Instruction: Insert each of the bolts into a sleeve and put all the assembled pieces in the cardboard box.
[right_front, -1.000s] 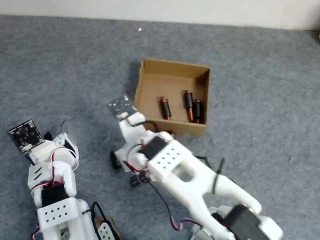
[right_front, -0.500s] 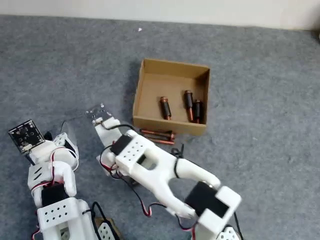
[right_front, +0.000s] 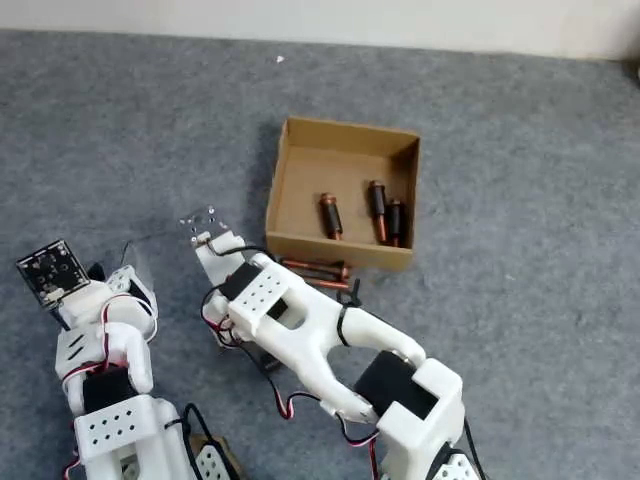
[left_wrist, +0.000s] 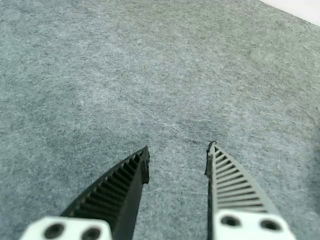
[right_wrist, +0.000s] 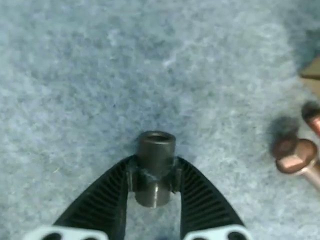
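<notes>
The cardboard box (right_front: 292, 165) stands open mid-table with three assembled bolt-and-sleeve pieces (right_front: 330, 215) lying inside. Two copper bolts (right_front: 315, 268) lie on the carpet against the box's near wall; one bolt head (right_wrist: 295, 155) appears in the right wrist view. My right gripper (right_wrist: 154, 170) is shut on a short dark sleeve (right_wrist: 156, 150), held upright with its bore showing, just above the carpet left of the bolts. From above, the right arm (right_front: 290, 320) stretches toward the box's near left corner. My left gripper (left_wrist: 177, 162) is open over bare carpet, with nothing between its fingers.
The left arm (right_front: 100, 340) is folded at the near left edge, away from the box. Grey carpet (right_front: 520, 250) covers the whole table, with open room left, right and behind the box.
The right arm swung left from the box's front wall to take the sleeve in its gripper, uncovering the bolts, then eased slightly back right. The left arm stayed still.
</notes>
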